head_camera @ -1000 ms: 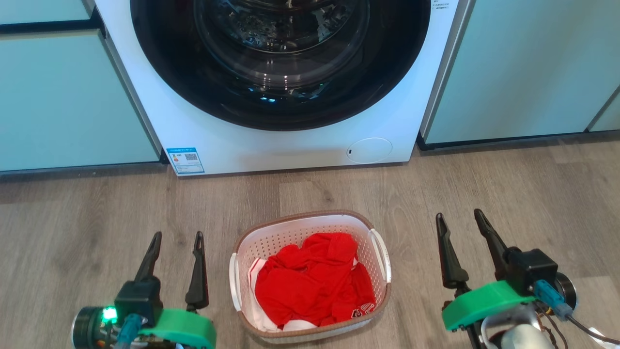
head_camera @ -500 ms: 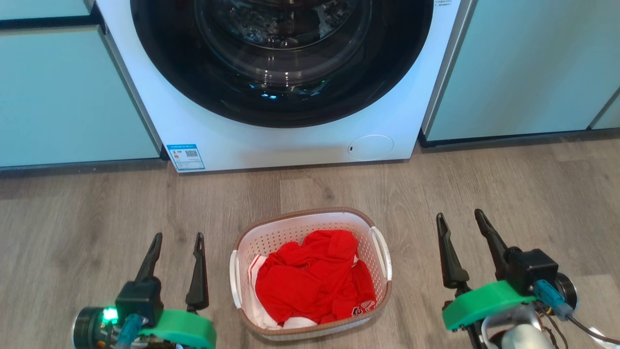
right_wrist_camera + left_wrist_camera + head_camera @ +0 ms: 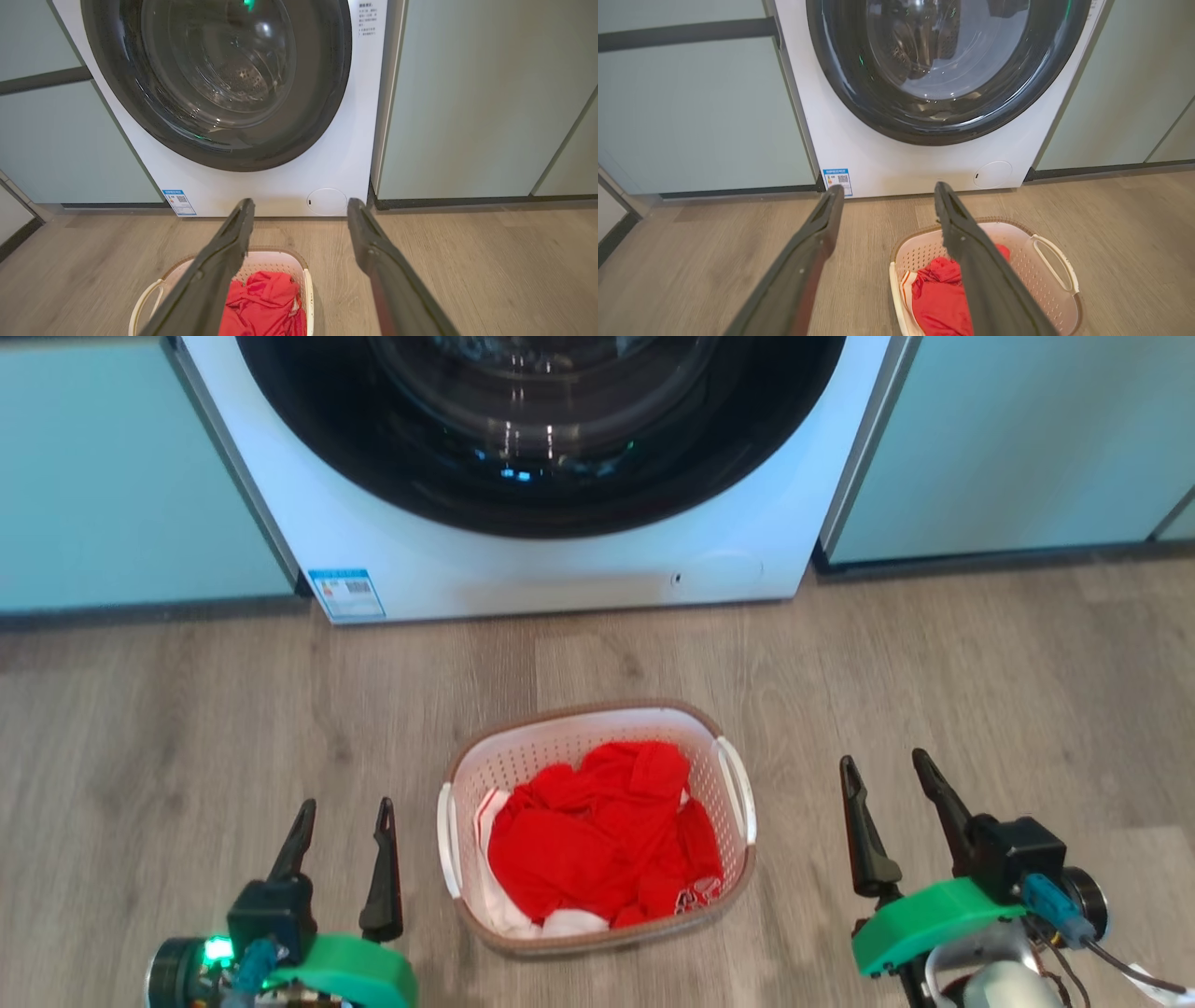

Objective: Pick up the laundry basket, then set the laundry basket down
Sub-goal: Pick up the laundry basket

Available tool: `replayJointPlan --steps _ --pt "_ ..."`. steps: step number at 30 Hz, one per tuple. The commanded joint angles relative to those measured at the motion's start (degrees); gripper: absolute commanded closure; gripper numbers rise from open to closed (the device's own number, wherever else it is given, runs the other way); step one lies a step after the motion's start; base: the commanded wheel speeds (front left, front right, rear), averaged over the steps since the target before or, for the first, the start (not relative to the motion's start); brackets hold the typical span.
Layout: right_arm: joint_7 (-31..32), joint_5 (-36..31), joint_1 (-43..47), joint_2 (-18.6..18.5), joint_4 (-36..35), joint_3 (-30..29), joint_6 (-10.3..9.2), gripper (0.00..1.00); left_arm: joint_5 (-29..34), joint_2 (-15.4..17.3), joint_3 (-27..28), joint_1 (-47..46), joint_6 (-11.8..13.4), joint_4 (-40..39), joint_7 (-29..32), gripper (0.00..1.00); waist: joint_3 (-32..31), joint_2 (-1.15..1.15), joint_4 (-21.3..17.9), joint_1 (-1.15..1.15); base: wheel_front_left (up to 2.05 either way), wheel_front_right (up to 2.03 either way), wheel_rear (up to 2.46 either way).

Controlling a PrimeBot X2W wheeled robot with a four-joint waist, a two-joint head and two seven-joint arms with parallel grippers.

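Observation:
The laundry basket [image 3: 523, 761] stands on the wooden floor between my two arms. It is white and perforated, with a brown rim band and white side handles, and red clothes lie in it. My left gripper [image 3: 344, 812] hovers open to its left, apart from it. To its right my right gripper [image 3: 885, 767] is open too, clear of the handle. The left wrist view has the basket [image 3: 1031, 261] at lower right, partly behind one finger [image 3: 980, 280]. From the right wrist the basket [image 3: 280, 261] appears at lower left.
A white front-loading washing machine [image 3: 523, 560] with a dark round door stands straight ahead of the basket. Pale green cabinet fronts [image 3: 1018, 439] flank it on both sides. Bare floor [image 3: 1008, 663] stretches between the basket and the machine.
The whole head view has shifted, so the camera has moved; washer and basket sit higher in the picture. Both grippers stay open and beside the basket.

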Motion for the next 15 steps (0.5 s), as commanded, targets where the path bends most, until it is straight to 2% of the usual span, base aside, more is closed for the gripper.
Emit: replayJointPlan --steps 1,15 --pt "-0.78 -0.56 -3.30 -0.62 -1.39 0.98 0.35 0.00 -0.52 -0.33 2.03 -3.63 0.09 -1.35 -0.55 0.00 1.54 0.00 -0.04 0.00 0.00 0.00 0.00" --pt "-0.78 -0.46 -14.18 -0.62 6.98 -0.65 0.35 0.00 -3.93 -0.33 0.46 -14.87 0.42 8.11 -0.55 0.00 16.86 0.00 0.38 0.00 0.00 0.00 0.00"
